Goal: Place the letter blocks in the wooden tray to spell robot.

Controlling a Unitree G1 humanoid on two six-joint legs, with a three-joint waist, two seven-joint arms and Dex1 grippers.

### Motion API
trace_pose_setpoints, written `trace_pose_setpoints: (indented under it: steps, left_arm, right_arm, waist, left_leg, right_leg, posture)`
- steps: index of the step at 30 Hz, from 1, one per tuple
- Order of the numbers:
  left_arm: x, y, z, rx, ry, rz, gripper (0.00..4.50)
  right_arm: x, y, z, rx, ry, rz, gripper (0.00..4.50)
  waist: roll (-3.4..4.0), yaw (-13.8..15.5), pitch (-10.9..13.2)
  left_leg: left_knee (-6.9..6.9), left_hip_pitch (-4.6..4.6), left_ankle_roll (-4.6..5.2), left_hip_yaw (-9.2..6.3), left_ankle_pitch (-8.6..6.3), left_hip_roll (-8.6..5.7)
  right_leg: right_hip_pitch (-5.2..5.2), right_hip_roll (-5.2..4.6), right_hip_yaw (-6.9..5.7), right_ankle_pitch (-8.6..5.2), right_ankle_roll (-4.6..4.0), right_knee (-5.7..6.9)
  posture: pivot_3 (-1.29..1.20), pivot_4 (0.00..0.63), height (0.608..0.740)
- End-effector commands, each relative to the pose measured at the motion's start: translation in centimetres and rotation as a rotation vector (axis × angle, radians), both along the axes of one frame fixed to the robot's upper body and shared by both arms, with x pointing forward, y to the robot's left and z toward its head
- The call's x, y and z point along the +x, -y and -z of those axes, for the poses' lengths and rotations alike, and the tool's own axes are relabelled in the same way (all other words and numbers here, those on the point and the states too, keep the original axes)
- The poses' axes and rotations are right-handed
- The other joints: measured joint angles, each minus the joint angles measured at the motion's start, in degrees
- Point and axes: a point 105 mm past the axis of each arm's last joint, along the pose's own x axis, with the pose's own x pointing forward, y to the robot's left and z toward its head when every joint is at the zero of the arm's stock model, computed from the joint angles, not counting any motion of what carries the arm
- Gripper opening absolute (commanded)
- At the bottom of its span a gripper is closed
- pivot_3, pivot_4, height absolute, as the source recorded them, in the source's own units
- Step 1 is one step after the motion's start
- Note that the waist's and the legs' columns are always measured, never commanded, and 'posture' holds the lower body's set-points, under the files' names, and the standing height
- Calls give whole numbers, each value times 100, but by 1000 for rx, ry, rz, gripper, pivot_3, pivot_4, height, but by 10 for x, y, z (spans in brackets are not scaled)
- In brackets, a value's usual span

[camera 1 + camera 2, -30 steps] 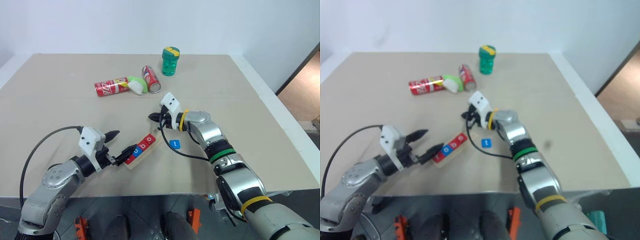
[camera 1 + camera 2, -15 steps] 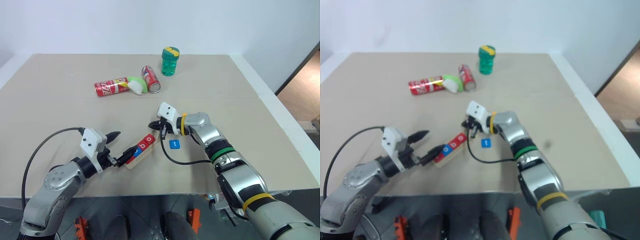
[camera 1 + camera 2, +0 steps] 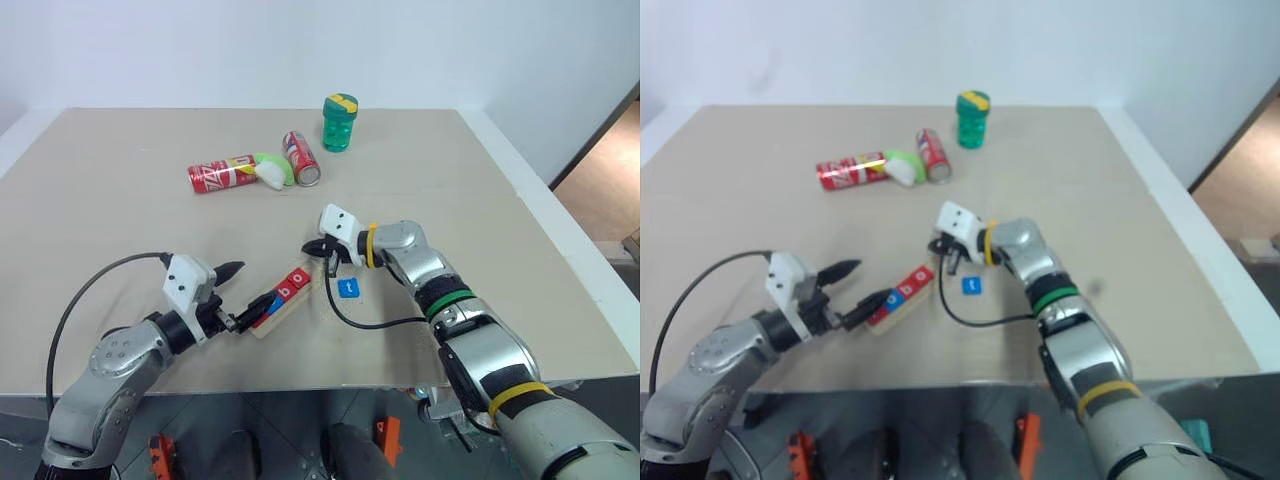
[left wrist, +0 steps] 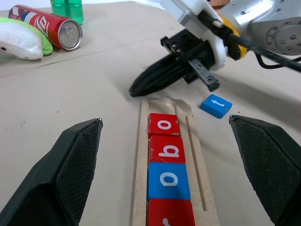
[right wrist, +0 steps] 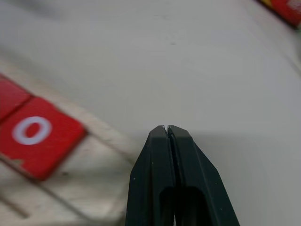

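overhead, the wooden tray sits lower centre on the tabletop, four letter blocks seated; the blue t lies just right. left wrist view: left gripper jaws wide. right wrist view: right gripper jaws shut, empty, at the tray's open end. next, i judge, grasp the t.

Five letter blocks total: four sit in the wooden tray – red r, blue o, red b, red o – & one blue t block lies on the table just beside the tray's far end. One tray. Well beyond the tray: two red soda cans, one green jar, one white-and-green soft toy.
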Motion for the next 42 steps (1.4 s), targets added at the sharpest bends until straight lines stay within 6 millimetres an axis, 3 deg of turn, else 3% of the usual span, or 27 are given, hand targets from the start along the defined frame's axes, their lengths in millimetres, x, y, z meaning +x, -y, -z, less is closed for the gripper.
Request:
trace_pose_setpoints:
  steps: [1,8,24,42]
  left_arm:
    - [0,2,-7,-1,28,13,4500]
    - [-2,2,-6,0,23,11,4500]
    - [-1,2,-5,10,13,25,4500]
    - [1,1,-5,27,18,47,4500]
  right_arm:
    - [3,-10,-13,-23,94,-39,19]
    - [-3,-15,-6,-74,87,-105,19]
    - [-18,8,12,-139,1,-187,19]
    - [-44,14,9,-129,-18,-292,19]
  waist:
    - [0,0,0]
    - [0,0,0]
    - [0,0,0]
    - [0,2,0]
  left_leg:
    - [0,0,0,0,0,0]
    - [-2,-1,0,0,0,0]
    - [0,2,0,-3,0,-1]
    - [0,6,0,-6,0,-2]
  right_leg:
    - [0,0,0,0,-1,0]
    - [0,-1,0,3,-7,0]
    - [4,-2,-2,5,-10,0]
    - [10,-3,-5,3,-7,0]
  posture:
    - [0,150,740]
    - [0,150,740]
    - [0,150,740]
    - [0,150,740]
